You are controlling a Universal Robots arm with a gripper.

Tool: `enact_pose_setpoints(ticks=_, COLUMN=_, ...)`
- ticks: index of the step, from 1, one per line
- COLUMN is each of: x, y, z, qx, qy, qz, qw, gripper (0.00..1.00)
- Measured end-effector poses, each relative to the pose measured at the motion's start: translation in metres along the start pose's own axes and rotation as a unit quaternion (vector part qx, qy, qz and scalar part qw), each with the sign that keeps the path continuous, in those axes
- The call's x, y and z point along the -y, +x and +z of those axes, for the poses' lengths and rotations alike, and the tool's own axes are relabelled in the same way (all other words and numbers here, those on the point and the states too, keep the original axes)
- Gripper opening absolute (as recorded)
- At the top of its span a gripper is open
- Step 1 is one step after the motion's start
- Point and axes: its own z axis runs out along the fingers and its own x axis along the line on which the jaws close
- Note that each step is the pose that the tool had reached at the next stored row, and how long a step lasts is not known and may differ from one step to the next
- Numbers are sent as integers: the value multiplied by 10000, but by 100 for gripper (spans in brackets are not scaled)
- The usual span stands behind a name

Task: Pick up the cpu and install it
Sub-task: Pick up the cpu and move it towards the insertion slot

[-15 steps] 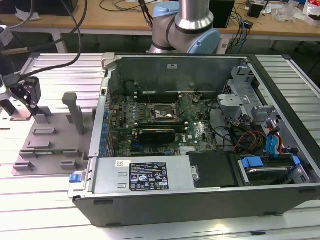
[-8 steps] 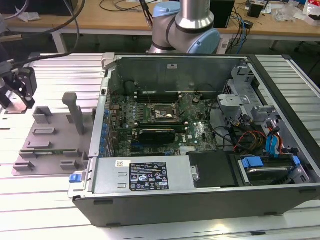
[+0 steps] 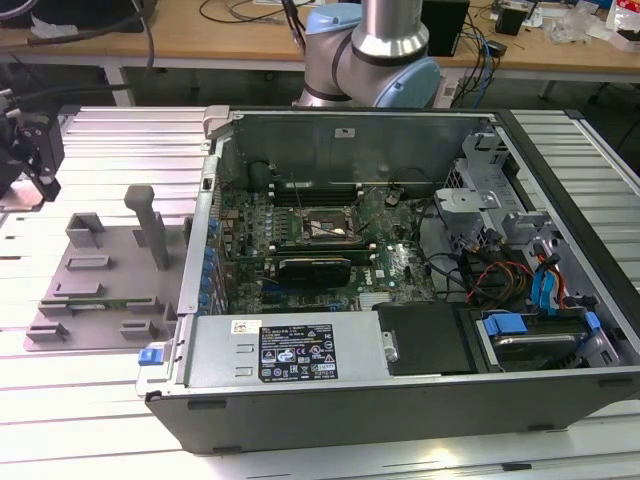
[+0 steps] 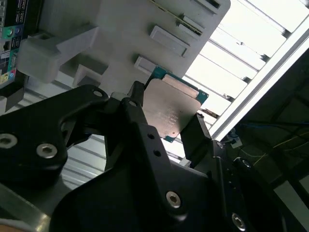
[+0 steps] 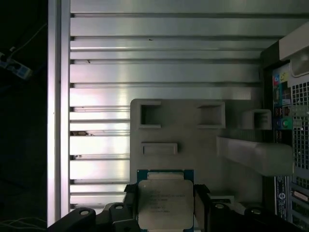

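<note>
The cpu [image 4: 170, 107] is a flat square chip with a silver-grey metal top and a thin green edge. It sits between the two black fingers of my gripper [image 4: 166, 116], which is shut on it from two opposite sides. In the first wrist view the cpu [image 5: 165, 203] hangs above the near end of the grey parts fixture [image 5: 183, 140]. The exterior view has my gripper [image 3: 40, 175] at its far left, raised over the slatted table beside the fixture [image 3: 100, 270]. Inside the open computer case, the black square socket [image 3: 330, 228] lies on the green motherboard.
The open computer case [image 3: 400, 400] fills the middle and the exterior view's right, with its tall metal side wall [image 3: 200, 250] facing the fixture. A grey upright post [image 3: 148, 225] stands on the fixture. Cables and drive bays [image 3: 530, 290] crowd the case's right part. The robot base [image 3: 370, 50] stands behind the case.
</note>
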Motion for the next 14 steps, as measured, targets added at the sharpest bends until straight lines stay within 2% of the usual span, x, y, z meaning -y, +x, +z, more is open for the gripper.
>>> enact_pose_setpoints(ticks=4, x=-7, y=-3, z=-163, qx=1, qy=0, qz=0, qw=10000, gripper=55)
enact_pose_setpoints(ticks=11, x=-13, y=-7, z=-333, qx=2, qy=0, qz=0, qw=10000, gripper=55)
enact_pose_setpoints(ticks=14, x=-18, y=-9, z=-470, qx=4, qy=0, qz=0, qw=10000, gripper=55)
